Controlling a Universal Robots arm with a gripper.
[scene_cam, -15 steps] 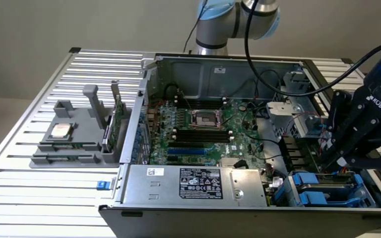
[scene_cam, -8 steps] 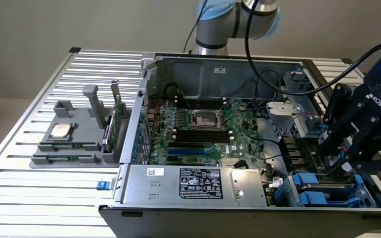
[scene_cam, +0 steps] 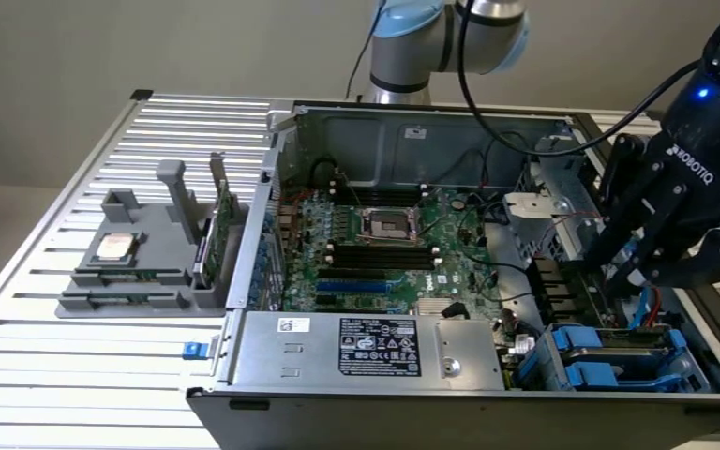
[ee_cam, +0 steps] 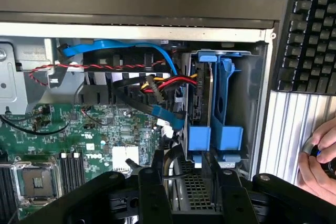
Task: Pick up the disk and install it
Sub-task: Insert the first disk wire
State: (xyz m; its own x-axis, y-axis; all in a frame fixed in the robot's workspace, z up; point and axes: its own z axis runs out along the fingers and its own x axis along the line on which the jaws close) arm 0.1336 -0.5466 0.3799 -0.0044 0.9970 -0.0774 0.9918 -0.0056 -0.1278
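the disk (ee_cam: 210, 100) stands on edge in its blue carrier inside the drive bay at a corner of the open case (scene_cam: 397, 141), just beside a bundle of red, yellow and blue cables (ee_cam: 157, 85). the gripper (ee_cam: 186, 177) hovers near the carrier's end with its fingers spread and nothing between them, and as far as i can see it is not touching the disk. my read is that the install step is in hand, with the disk in its slot; whether it is pushed fully home i cannot tell. any further move here calls for staying square to the carrier and clear of the cables and bay wall. a person's hand (ee_cam: 317, 163) is over the slatted counter (scene_cam: 110, 375) outside the case, near a keyboard (ee_cam: 310, 30).
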